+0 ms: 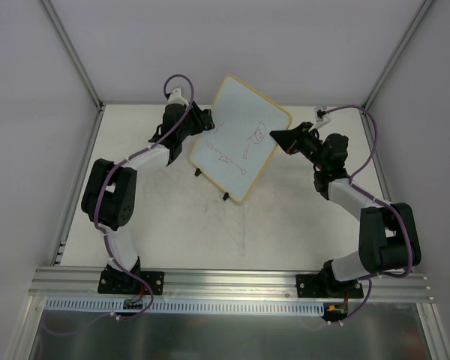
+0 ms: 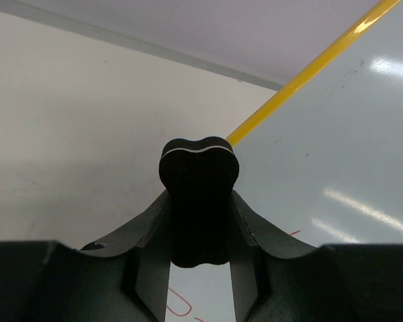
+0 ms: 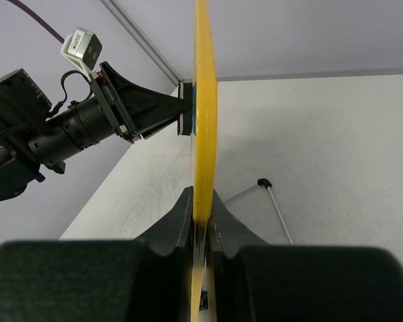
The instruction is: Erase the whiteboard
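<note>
Whiteboard [image 1: 238,112], right edge clamped in the closed right gripper [image 3: 200,201]; left gripper [image 2: 199,201] closed on a black eraser [image 2: 199,164] at its left edge — hard strokes could twist the board loose.

Tilted yellow-framed whiteboard [image 1: 240,146] (red doodles)

**One high view, two close wrist views, all meeting at the board**

The top external camera looks steeply down from above and behind the arm bases [image 1: 131,279] at 6 o'clock. It is far enough off to take in the whole table [image 1: 285,217], with the whiteboard [image 1: 240,142] toward 12 from centre. The left wrist camera peers along its own fingers [image 2: 144,235], past a black block [image 2: 199,201] between them. It is very close to the board's face, which fills 1 to 5 o'clock. The right wrist camera sights the board edge-on, from 6 to 12 o'clock, and catches the left gripper [image 3: 181,115] at 10 o'clock. All three views share the board.
</note>
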